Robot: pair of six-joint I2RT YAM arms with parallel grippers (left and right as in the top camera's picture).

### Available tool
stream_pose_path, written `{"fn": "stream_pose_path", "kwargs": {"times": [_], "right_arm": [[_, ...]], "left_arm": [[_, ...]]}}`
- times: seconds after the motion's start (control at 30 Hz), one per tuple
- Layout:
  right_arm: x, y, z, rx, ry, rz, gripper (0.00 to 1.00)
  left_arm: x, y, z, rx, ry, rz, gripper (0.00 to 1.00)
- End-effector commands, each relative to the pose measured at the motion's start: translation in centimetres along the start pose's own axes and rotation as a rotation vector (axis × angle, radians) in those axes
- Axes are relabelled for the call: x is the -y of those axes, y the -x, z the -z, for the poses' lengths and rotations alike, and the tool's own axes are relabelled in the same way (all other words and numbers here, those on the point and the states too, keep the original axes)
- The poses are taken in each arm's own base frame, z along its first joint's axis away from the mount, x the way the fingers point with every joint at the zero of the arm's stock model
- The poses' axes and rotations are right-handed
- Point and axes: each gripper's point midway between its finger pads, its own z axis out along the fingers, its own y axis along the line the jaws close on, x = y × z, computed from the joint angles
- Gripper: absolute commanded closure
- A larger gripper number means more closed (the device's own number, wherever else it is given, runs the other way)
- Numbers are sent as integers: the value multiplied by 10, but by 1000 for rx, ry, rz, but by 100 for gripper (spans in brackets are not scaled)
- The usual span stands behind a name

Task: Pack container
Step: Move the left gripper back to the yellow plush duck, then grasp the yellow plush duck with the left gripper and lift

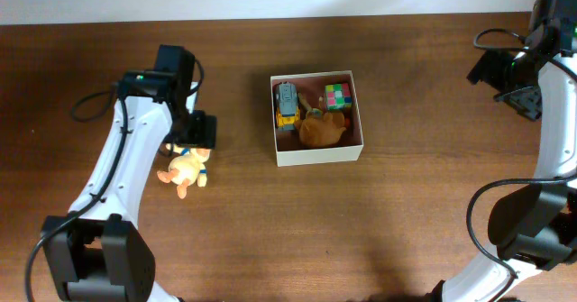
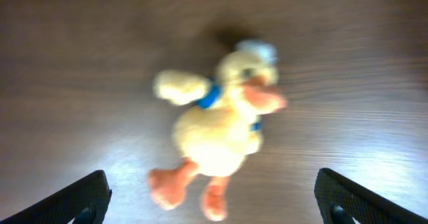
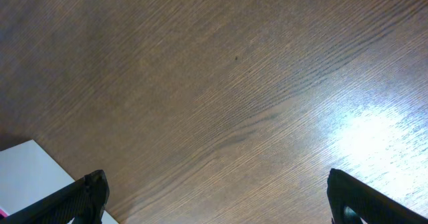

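Above the plush duck (image 2: 221, 127), left fingers (image 2: 80, 200) hang apart, right fingers (image 3: 73, 197) apart too; a pinch on its soft limb could slip before the container (image 1: 317, 155)

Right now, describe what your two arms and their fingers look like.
The left arm and right arm are slim white tubes linked by black joints, on black bases. Loose black cables loop beside each. A small green light glows near the left wrist. The left fingers and right fingers are plain black wedges.
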Motion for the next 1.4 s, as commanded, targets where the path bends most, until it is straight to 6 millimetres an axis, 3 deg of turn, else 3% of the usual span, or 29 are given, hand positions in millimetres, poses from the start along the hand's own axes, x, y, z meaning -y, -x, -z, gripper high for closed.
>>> {"fn": "stream_pose_path", "kwargs": {"times": [0.0,0.3,0.37,0.47,0.5,0.6,0.7,1.03,1.1,1.2,1.23,1.27,1.37], "right_arm": [[3,1,-2,0,-14,-8,1],[3,1,-2,0,-14,-8,1],[3,1,-2,0,-14,-8,1],[3,1,-2,0,-14,-8,1],[3,1,-2,0,-14,-8,1],[3,1,-2,0,-14,-8,1],[3,1,-2,0,-14,-8,1],[3,1,-2,0,-14,-8,1],[3,1,-2,0,-14,-8,1],[3,1,-2,0,-14,-8,1],[4,1,-2,0,-14,-8,1],[3,1,-2,0,-14,-8,1],[3,1,-2,0,-14,-8,1]], "left_arm": [[-30,-16,-12,-50,99,3,1],[-6,-34,-68,-63,-54,-18,1],[3,-32,-70,-52,-104,-16,1],[13,-31,-70,-45,-164,-14,11],[14,-31,-70,-46,-165,-14,19],[14,-32,-70,-47,-164,-14,22],[14,-32,-70,-47,-166,-14,42],[18,-51,-88,-86,-165,-23,43],[18,-52,-89,-88,-165,-23,51],[18,-51,-89,-82,-165,-22,86],[18,-50,-89,-78,-166,-20,92],[18,-49,-89,-75,-165,-10,98],[18,-44,-87,-62,-165,18,98]]}}
